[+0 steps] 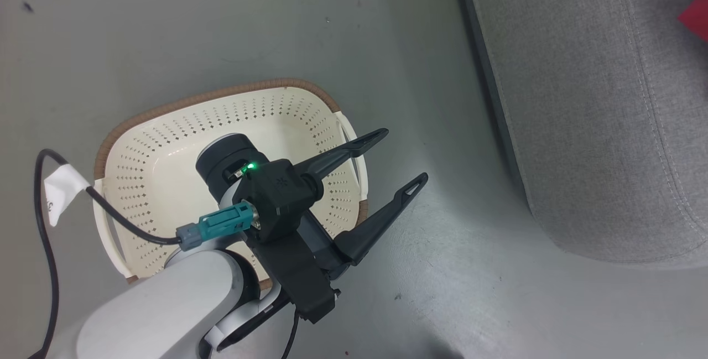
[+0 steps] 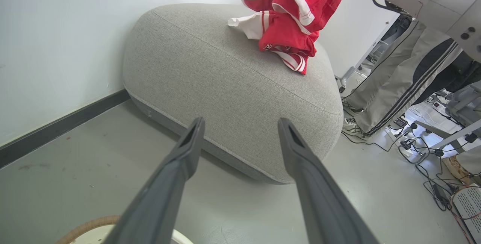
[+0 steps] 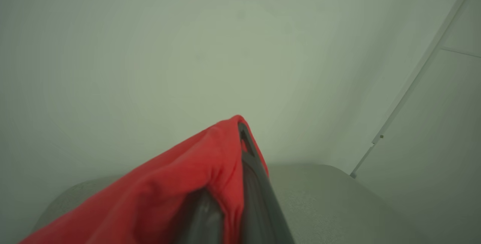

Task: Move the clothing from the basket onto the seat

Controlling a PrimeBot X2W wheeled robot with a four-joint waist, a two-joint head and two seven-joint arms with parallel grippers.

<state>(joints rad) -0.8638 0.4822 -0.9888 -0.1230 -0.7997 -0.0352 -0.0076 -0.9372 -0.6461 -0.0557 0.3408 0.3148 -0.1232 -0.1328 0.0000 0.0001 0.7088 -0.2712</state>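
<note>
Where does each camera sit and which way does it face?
Head view: on the head, looking down at the basket and the seat; left forearm and open left hand show over the basket.
Left wrist view: on the left wrist, looking along its open fingers at the seat and the clothing over it.
Right wrist view: on the right wrist, facing a wall over the seat; right hand shut on the clothing.
Shared: both wrist views show seat and clothing.
</note>
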